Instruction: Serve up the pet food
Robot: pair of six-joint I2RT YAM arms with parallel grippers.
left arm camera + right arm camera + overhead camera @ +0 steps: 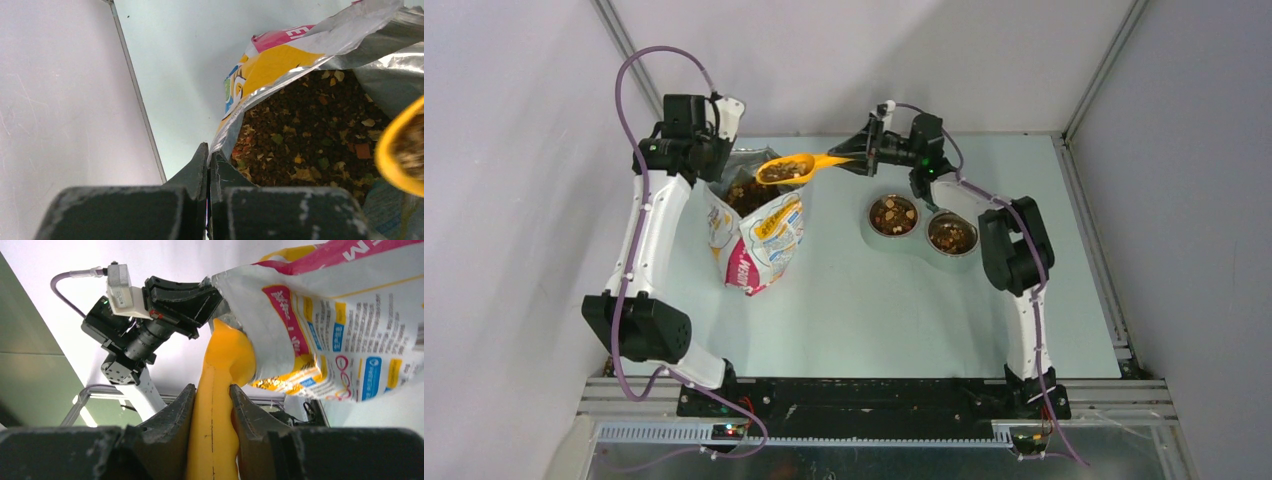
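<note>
Now: scoop (790, 167) loaded with pet food (782, 172), upper centre, over the bag (759, 235).
Right claw (212, 405) clamped on scoop handle; left claw (208, 167) pinched shut on bag rim.

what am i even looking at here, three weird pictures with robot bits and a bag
Two robot arms are bolted to the near edge of a table. The wide picture comes from a camera above and behind them. The other two come from a camera on each wrist, so you see each arm's own claw up close.

The left claw is pinched shut on the rim of an open foil bag, holding it up. The right claw grips the handle of a yellow scoop, which is loaded with pet food above the bag's mouth.

Also on the table is a double bowl, with food in both cups.
</note>
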